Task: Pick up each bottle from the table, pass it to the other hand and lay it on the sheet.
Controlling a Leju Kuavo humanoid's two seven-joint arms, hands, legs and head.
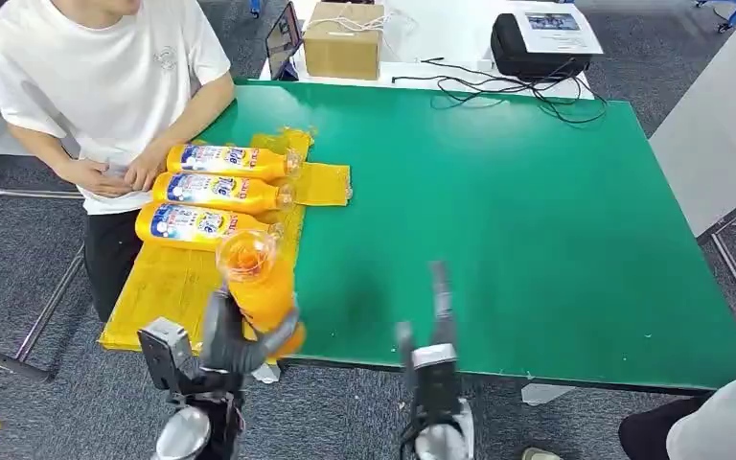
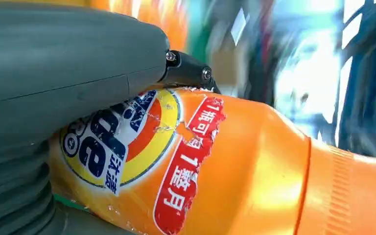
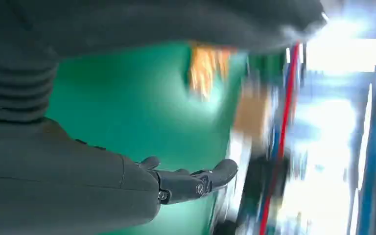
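My left hand (image 1: 235, 340) grips an orange detergent bottle (image 1: 259, 283) near the table's front edge, its clear cap end tipped toward the lying bottles. Up close the bottle (image 2: 215, 171) shows a blue and yellow label, with a dark finger (image 2: 188, 71) wrapped over it. Three more orange bottles (image 1: 216, 192) lie side by side on the yellow sheet (image 1: 168, 287) at the table's left. My right hand (image 1: 436, 316) hovers over the green table with fingers extended and nothing in it; its fingers (image 3: 191, 178) stretch out flat above the green top.
A person in a white shirt (image 1: 105, 77) sits at the left of the green table (image 1: 537, 211), hands near the sheet. A cardboard box (image 1: 342, 40), cables (image 1: 517, 91) and a black bag (image 1: 537, 43) lie beyond the far edge. Another person's sleeve (image 1: 728, 426) is at the lower right.
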